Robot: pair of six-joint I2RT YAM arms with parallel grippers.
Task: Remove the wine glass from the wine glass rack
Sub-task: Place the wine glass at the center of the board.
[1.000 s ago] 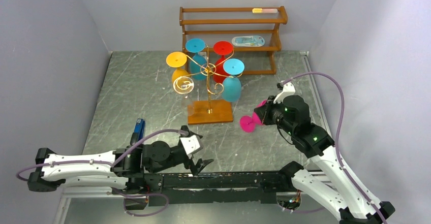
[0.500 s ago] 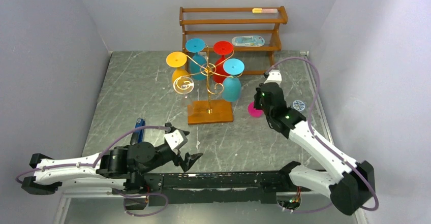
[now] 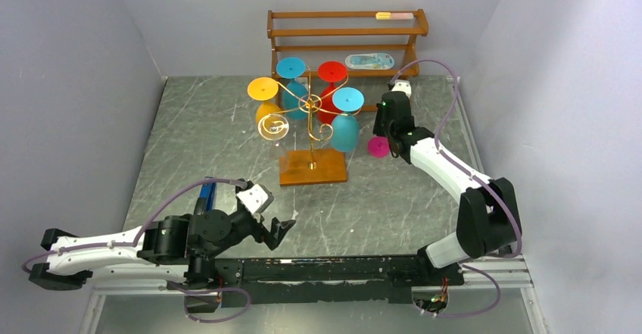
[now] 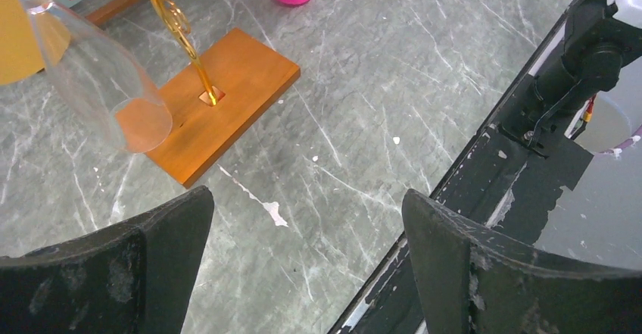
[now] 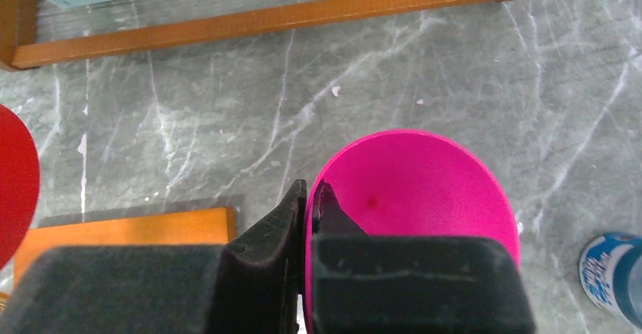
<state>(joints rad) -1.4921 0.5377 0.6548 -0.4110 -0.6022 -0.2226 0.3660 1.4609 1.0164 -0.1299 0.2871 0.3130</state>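
The top external camera looks down from high behind the arm bases (image 3: 318, 273) at 6 o'clock toward 12, the left wrist views from afar toward 2 o'clock, and the right wrist looks closely down, all sharing the pink wine glass (image 3: 378, 147) beside the wine glass rack (image 3: 325, 169).

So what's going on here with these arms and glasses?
The right gripper is shut on the edge of the pink wine glass, which is off the gold wine glass rack and low on its right side. The left gripper hangs open and empty near the table's front edge. Other coloured glasses hang on the rack.
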